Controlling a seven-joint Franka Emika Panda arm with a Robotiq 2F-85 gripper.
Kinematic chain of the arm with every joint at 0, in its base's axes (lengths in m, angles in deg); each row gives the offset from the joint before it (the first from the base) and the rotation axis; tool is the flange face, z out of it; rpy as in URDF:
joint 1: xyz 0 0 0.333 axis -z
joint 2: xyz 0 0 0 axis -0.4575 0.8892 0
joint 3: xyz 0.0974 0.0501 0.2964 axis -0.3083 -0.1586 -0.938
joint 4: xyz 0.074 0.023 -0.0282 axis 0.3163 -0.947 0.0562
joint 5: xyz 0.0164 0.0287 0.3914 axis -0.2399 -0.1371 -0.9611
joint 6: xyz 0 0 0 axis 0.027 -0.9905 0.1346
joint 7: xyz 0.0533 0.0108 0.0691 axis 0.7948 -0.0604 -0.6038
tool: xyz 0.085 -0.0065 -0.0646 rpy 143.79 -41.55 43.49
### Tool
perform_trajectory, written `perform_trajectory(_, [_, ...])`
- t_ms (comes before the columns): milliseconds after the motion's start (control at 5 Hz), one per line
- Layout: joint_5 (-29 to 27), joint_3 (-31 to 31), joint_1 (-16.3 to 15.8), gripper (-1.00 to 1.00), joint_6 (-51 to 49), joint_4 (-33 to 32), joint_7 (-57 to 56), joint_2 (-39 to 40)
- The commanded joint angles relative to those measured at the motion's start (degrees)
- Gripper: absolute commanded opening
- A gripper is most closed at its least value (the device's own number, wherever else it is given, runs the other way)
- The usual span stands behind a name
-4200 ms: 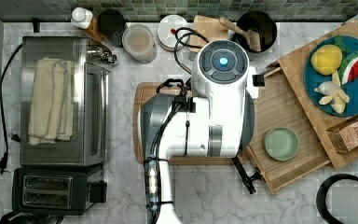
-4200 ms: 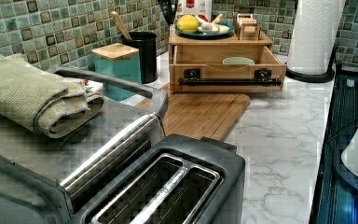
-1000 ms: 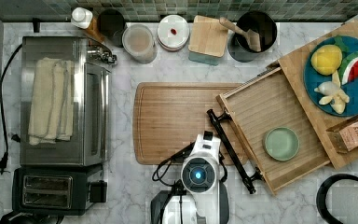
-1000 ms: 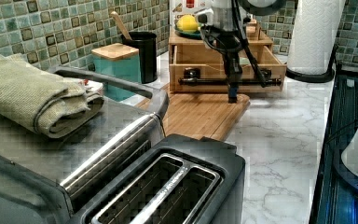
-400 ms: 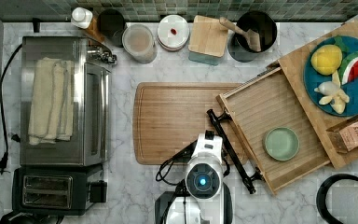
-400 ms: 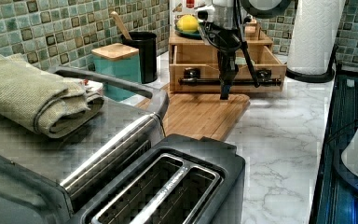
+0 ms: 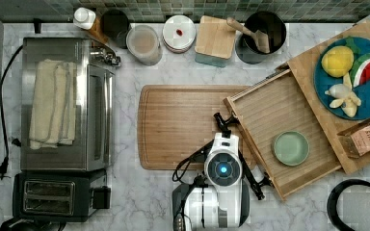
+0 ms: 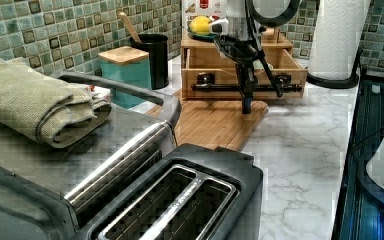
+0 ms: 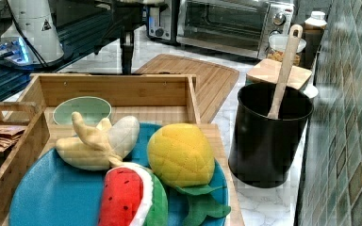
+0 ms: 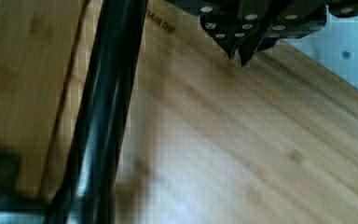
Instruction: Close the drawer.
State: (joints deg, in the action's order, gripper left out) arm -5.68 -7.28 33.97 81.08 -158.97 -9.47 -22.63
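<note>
Top view, left to right: flat brown wooden cutting board [image 7: 183, 126], then the gripper [image 8: 247, 105], fingers pressed together holding nothing, above its edge beside the long black bar handle [image 7: 241, 156] of the pulled-out light-bamboo slatted drawer [image 7: 282, 103].

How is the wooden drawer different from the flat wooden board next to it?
The drawer has a raised rim, a ribbed bottom and a black bar handle; the cutting board is flat and smooth, with no handle. The drawer is lighter wood, the board darker. The drawer holds a green bowl; the board carries nothing. Both are wooden.
</note>
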Motion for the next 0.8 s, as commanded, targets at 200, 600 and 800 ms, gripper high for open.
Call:
perform_trajectory(200, [-3.14, 2.3, 2.41, -1.0, -5.66, 5.99, -6.53, -1.56])
perform_trajectory(600, [-5.26, 3.95, 3.63, -1.0, 0.82, 7.72, -10.88, 1.94])
perform_trajectory(800, [-5.62, 5.76, 4.2, -1.0, -0.81, 11.1, -14.75, 3.26])
